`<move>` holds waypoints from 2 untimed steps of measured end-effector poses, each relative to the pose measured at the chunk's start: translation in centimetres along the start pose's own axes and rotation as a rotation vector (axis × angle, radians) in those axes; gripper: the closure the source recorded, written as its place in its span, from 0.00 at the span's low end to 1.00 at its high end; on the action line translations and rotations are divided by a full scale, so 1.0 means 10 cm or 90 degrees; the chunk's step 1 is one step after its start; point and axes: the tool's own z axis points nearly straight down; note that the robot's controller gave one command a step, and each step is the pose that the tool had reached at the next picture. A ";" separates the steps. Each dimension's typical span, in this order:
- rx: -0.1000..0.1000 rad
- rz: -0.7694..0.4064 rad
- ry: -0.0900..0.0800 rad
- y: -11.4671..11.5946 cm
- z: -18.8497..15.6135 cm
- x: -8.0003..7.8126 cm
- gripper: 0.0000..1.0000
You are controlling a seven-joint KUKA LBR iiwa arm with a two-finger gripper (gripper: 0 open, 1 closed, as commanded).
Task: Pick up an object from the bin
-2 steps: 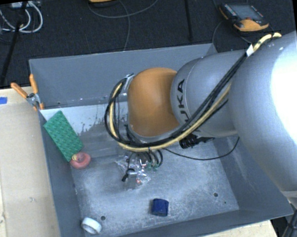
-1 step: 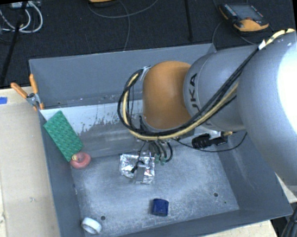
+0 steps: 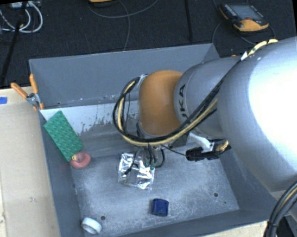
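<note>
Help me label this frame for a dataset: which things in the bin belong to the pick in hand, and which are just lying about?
Part of the job:
- tool, low over mid-bin
- crumpled silver foil, directly under the tool
- grey bin

Just lying about:
- green textured pad, by the left wall
- pink round thing, beside the pad
- blue block
- white cap

Robotics lab, big robot arm (image 3: pixel 267 104), grey metal bin (image 3: pixel 131 74), cables (image 3: pixel 27 18) behind

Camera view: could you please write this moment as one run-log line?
gripper | above crumpled foil | foil at middle of bin | nearby: blue cube, pink disc
</note>
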 end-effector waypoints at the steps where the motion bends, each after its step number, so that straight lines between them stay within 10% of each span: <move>1: 0.000 0.001 0.000 0.00 0.00 0.00 0.00; 2: 0.000 0.001 0.000 0.00 0.00 0.00 1.00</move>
